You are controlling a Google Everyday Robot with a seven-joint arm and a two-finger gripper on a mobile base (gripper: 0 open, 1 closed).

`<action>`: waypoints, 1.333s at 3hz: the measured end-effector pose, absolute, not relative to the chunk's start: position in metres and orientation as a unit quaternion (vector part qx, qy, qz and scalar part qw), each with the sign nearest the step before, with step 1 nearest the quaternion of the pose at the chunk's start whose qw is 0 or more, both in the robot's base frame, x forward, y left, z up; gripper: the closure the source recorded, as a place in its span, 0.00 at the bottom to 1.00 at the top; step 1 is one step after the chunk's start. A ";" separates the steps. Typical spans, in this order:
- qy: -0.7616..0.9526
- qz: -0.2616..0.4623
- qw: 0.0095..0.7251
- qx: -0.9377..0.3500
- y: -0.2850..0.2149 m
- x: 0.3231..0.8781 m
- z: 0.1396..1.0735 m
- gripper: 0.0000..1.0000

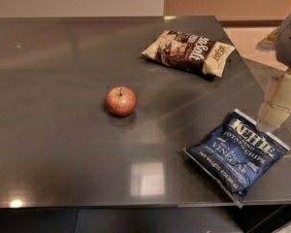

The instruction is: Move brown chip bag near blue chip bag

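Your brown chip bag (188, 51) lay flat at the far side of the counter (63, 81), well apart from the blue chip bag (237, 155) at the near right edge. An apple (121, 101) sat off to the left of both. Your tool (271, 114) hung at the right edge, near the blue bag's far corner; it was wide apart. The brown bag looked light, puffy and crinkly, with slippery film and brittle contents. You would likely have done best pinching a cream end seam gently.
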State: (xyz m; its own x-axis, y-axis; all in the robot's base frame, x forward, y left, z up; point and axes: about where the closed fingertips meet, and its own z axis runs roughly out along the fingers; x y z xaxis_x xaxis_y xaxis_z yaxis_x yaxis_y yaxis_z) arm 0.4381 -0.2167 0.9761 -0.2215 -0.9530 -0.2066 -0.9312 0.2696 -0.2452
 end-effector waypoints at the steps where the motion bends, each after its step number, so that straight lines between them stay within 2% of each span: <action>1: 0.781 -0.034 0.159 -0.603 -0.217 0.438 0.976 0.00; 2: 0.776 -0.035 0.165 -0.608 -0.214 0.446 0.981 0.00; 4: 0.767 -0.020 0.201 -0.609 -0.197 0.512 0.990 0.00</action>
